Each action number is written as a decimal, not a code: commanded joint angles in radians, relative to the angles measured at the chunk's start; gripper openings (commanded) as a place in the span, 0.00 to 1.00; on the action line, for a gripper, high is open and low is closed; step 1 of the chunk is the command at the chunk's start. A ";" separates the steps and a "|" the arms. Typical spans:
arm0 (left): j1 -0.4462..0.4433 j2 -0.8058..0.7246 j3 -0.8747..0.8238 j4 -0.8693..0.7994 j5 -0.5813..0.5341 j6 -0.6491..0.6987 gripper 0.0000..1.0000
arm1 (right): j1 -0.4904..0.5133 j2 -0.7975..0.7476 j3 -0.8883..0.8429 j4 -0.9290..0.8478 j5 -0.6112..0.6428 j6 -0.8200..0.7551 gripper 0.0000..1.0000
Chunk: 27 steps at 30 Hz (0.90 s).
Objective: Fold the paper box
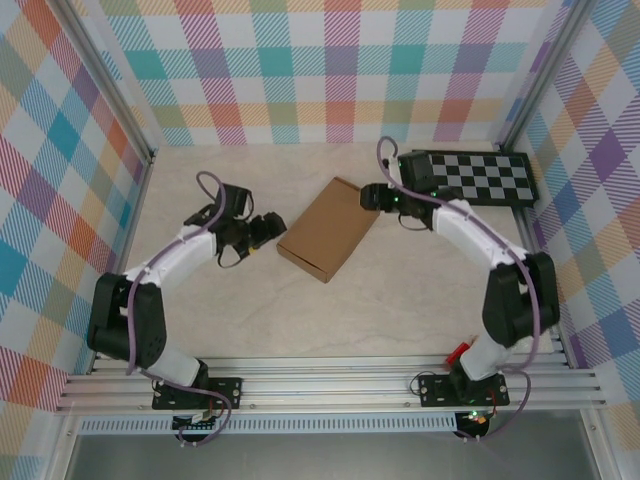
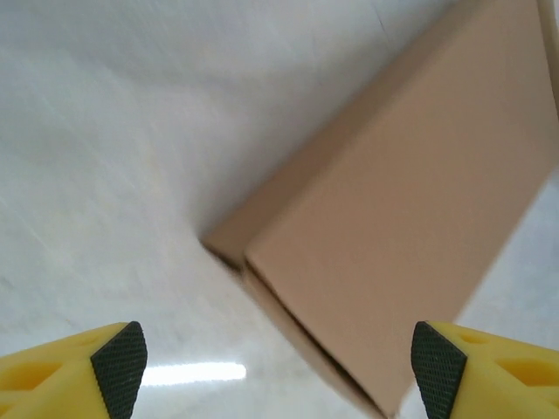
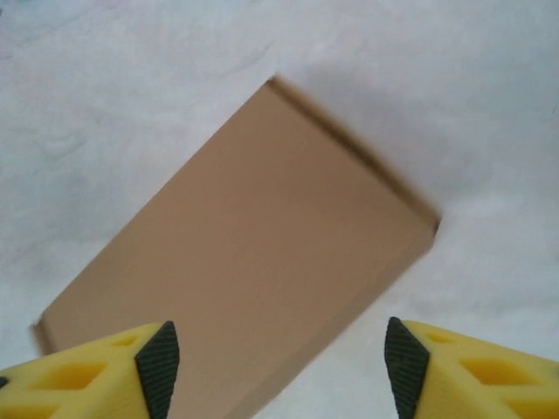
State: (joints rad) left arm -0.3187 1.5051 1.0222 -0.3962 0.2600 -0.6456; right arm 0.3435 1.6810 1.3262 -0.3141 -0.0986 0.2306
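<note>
— Currently, where do we place the paper box [image 1: 328, 230]?
— We find it closed up as a shallow brown carton, lying flat and askew on the middle of the table [image 1: 400, 300], between the two arms. The left gripper [image 2: 278, 360] is spread wide near the box's left corner, with nothing between its pads. The right gripper [image 3: 280, 360] is likewise spread by the far corner, pinching nothing.
— What do we flag as risk?
— In our judgement the box lies loose on a smooth top, so a one-sided push could slide or spin it. A dark seam shows along one edge in the left wrist view, and a flap not fully tucked might spring up.
— Any markings?
— We read none: no brand, label or print on the faces shown. The checkerboard panel [image 1: 480, 178] carries squares only.
</note>
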 commanded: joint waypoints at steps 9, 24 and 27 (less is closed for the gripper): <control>-0.094 0.095 -0.093 0.270 0.003 -0.160 0.86 | -0.094 0.470 0.423 -0.108 -0.154 -0.128 0.71; 0.015 0.491 0.367 0.150 0.031 0.056 0.86 | -0.079 0.299 0.082 0.027 -0.249 0.048 0.70; 0.055 0.558 0.453 0.145 0.060 0.082 0.86 | -0.052 0.249 -0.011 0.073 -0.243 0.107 0.70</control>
State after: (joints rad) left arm -0.2871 2.0289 1.4052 -0.2176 0.2668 -0.6376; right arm 0.2516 1.9820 1.3697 -0.2989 -0.2863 0.2554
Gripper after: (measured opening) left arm 0.861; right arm 0.698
